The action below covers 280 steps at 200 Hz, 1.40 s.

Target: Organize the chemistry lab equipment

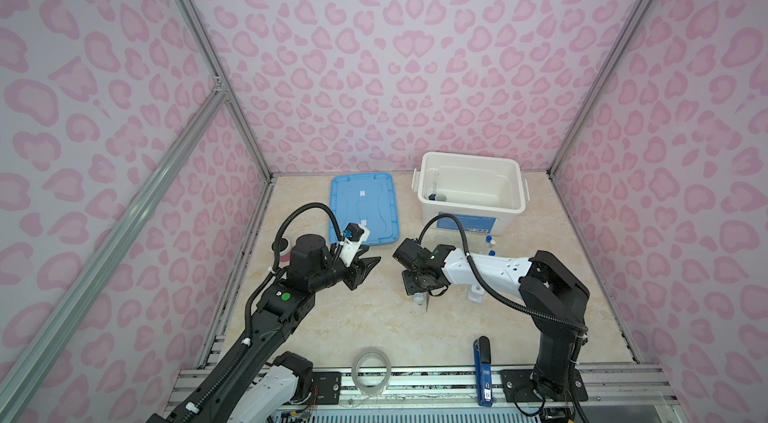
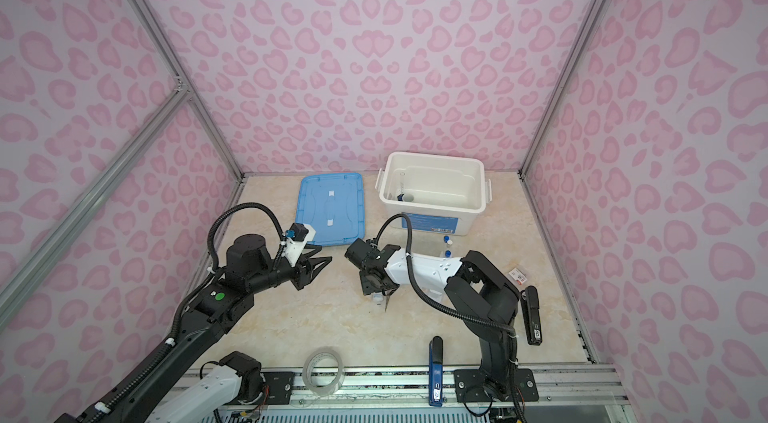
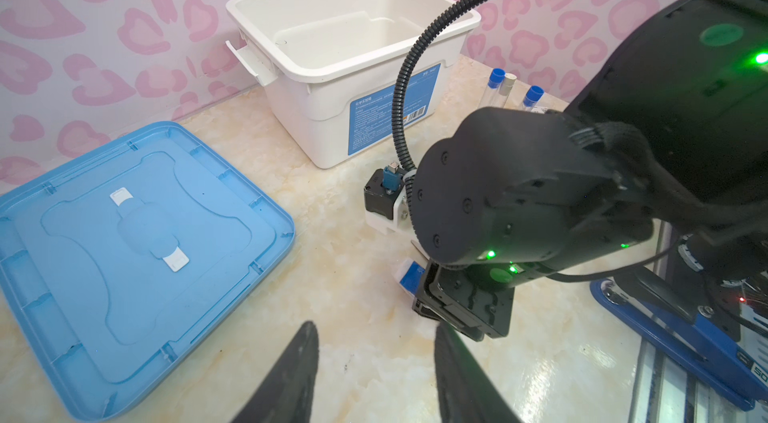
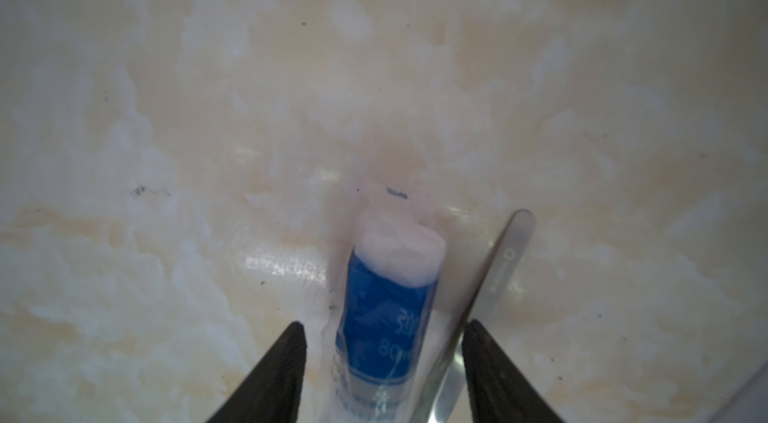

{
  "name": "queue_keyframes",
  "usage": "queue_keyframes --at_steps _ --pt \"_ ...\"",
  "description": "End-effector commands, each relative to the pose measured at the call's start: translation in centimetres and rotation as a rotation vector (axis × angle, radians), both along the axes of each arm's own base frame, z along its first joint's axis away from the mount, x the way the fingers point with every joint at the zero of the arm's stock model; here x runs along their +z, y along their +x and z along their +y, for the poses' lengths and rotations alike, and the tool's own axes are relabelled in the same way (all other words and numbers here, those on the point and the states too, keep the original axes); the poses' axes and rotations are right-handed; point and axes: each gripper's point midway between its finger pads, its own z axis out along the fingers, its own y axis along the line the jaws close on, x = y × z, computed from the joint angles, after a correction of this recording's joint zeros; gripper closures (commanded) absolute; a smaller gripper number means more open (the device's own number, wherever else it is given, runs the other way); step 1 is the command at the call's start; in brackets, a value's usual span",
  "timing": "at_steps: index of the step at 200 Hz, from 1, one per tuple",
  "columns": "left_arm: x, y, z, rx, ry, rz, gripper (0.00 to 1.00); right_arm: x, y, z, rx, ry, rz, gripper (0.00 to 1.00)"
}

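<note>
Right jaws are down over the small blue-labelled white bottle [image 4: 386,296], one finger on each side. There's a clear gap on one side, so they're open and not pinching anything. The metal tweezers [image 4: 498,263] lie just beside the bottle, slanting in between it and one finger. Both sit mid-counter [image 1: 374,317], nearer than the white bin [image 1: 469,217]. Left jaws hang off to the left by the near right corner of the blue lid [image 1: 361,200], spread apart and empty. At the bin's left end the blue-based clear cylinder [image 1: 432,195] stands with the small white dish [image 1: 441,197] just beside it. Blue-capped test tubes [image 3: 494,82] stand upright just near of the bin.
</note>
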Motion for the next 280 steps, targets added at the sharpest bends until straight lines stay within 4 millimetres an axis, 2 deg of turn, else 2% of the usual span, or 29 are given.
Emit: queue_keyframes --at_steps 1,64,127,189,221,280 --pt "0.4 0.4 -0.1 0.002 -0.011 -0.024 0.52 -0.6 0.0 0.3 0.008 0.003 0.019 0.42" --pt "0.2 0.5 -0.2 0.003 -0.006 -0.017 0.52 -1.6 0.1 0.2 0.002 0.007 0.046 0.49" --pt "0.2 0.6 -0.2 0.004 -0.003 -0.017 0.52 -2.0 0.0 0.2 0.006 0.010 0.059 0.60" --pt "0.2 0.6 -0.1 0.004 -0.004 -0.016 0.52 -1.8 0.1 0.2 0.005 0.016 0.058 0.69" --pt "0.2 0.6 -0.2 0.004 -0.003 -0.015 0.52 -1.7 0.1 0.2 0.004 0.018 0.061 0.70" --pt "0.2 0.6 -0.2 0.004 -0.003 -0.015 0.52 -0.4 0.7 -0.1 0.014 0.022 0.051 0.73"
